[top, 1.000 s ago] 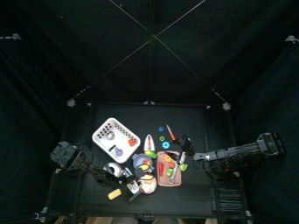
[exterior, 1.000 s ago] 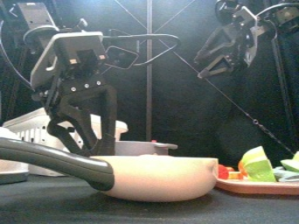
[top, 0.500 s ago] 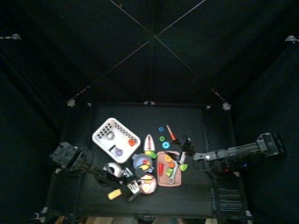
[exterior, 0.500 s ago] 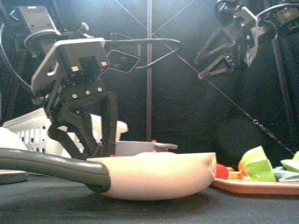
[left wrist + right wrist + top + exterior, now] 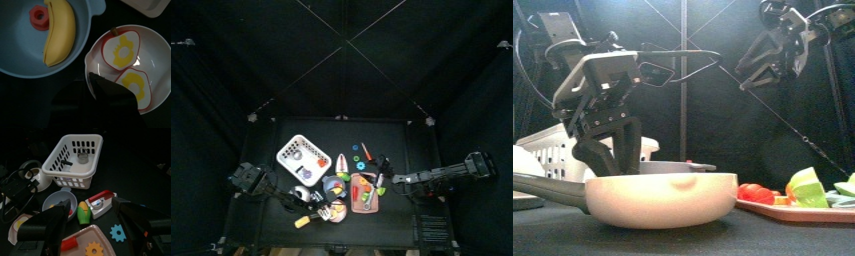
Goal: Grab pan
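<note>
At table front: pan, pale pinkish-white, round, grey handle leftward.

Pan sits front and center on the surface, handle pointing left. Basket behind it on the left, tray of toy food just right.

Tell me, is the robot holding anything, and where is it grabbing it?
The right gripper holds nothing. The left gripper has its fingers at the rim of the pan, but whether they pinch it cannot be told.
</note>
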### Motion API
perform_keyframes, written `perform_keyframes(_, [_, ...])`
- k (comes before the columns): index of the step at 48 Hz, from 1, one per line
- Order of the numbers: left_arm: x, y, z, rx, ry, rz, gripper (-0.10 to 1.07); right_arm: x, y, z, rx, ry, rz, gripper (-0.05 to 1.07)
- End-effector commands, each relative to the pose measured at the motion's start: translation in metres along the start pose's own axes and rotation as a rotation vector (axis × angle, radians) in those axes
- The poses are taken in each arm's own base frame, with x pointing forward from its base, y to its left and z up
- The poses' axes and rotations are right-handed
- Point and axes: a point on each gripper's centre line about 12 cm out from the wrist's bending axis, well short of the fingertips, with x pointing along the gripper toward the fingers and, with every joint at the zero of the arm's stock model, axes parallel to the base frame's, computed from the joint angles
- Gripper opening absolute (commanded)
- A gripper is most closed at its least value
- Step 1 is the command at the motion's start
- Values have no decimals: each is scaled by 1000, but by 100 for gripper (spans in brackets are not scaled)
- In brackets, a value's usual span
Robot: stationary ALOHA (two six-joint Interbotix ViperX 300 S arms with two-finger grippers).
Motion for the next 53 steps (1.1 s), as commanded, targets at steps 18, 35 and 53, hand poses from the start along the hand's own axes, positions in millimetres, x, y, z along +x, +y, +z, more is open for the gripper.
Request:
perform_keyframes(18, [-40,12,17,-44,-50,-66,53,-2,1,7,8,-21,6,96])
perform_keyframes(35, [-42,12,18,-80,-32,-95,53,-2,0,7,10,-20,5,96])
perform_keyframes(53, [-40,13,20,-93,-28,-121,53,-2,0,7,6,-20,5,96])
